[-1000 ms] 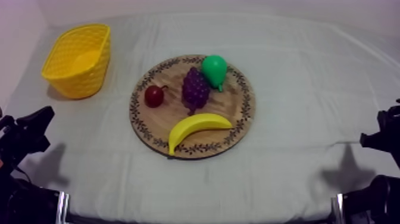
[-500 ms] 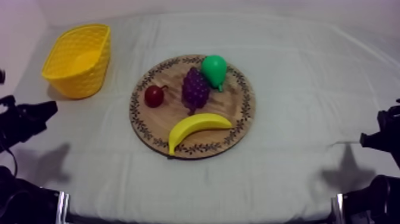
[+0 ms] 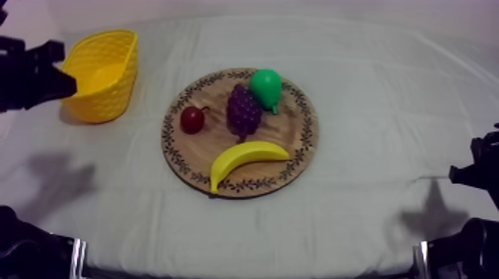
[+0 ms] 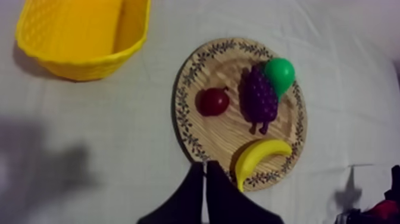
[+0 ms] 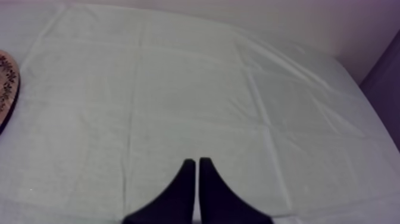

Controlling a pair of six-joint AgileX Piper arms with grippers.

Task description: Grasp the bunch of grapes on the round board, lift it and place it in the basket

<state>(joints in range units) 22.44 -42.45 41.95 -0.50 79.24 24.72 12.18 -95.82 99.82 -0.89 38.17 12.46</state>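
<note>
The purple bunch of grapes (image 3: 243, 111) (image 4: 260, 98) lies on the round wooden board (image 3: 297, 152) (image 4: 223, 140) between a small red fruit (image 3: 192, 119) (image 4: 212, 101) and a green pear (image 3: 267, 87) (image 4: 278, 72). A banana (image 3: 245, 159) (image 4: 261, 158) lies along the board's near rim. The yellow basket (image 3: 100, 74) (image 4: 83, 56) stands at the far left with nothing in it. My left gripper (image 3: 61, 74) (image 4: 205, 165) hangs high at the basket's left side, shut on nothing, well away from the grapes. My right gripper (image 3: 462, 174) (image 5: 197, 161) rests low at the right, shut on nothing.
In the right wrist view a sliver of the board's rim (image 5: 6, 89) borders a wide stretch of bare cloth (image 5: 196, 95). My left arm casts a shadow (image 3: 56, 182) on the cloth left of the board.
My left gripper has risen from the low left edge and moved up toward the far left, beside the basket. The right arm and the fruit have not moved.
</note>
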